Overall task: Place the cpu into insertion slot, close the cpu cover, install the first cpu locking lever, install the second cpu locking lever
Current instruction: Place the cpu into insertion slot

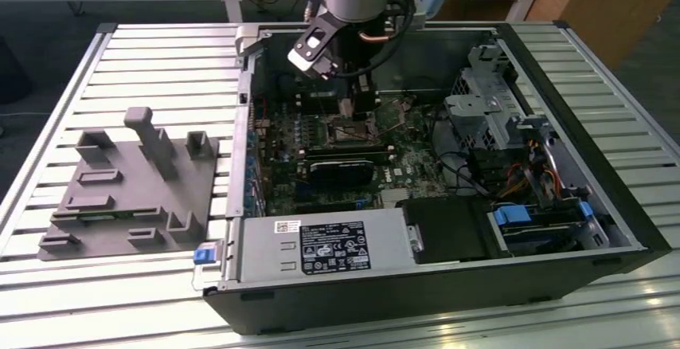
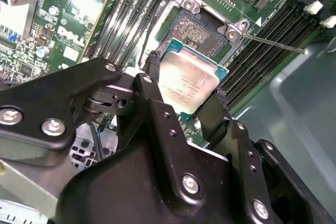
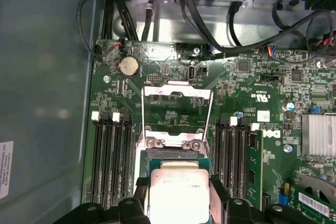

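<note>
My gripper (image 2: 185, 86) is shut on the cpu (image 2: 188, 80), a flat square chip with a dull silver top, its black fingers (image 2: 152, 69) pressing two opposite edges. The chip hangs tilted just above the insertion slot (image 2: 195, 27), whose dark pin field lies uncovered. In the first wrist view the cpu (image 3: 177, 192) sits between the fingertips (image 3: 140, 195), overlapping the socket's near edge. The cpu cover (image 3: 178, 92) is swung open beyond the hinges. A thin locking lever (image 2: 275, 43) sticks out sideways. In the exterior view the gripper (image 1: 359, 111) reaches down into the case above the socket (image 1: 349, 132).
Long black memory slots (image 3: 110, 156) flank the socket on both sides. A black card (image 1: 342, 166) and a power supply (image 1: 318, 249) lie nearer the case front. Cables and a drive cage (image 1: 499, 110) fill the exterior view's right. A grey fixture (image 1: 127, 182) stands outside the case.
</note>
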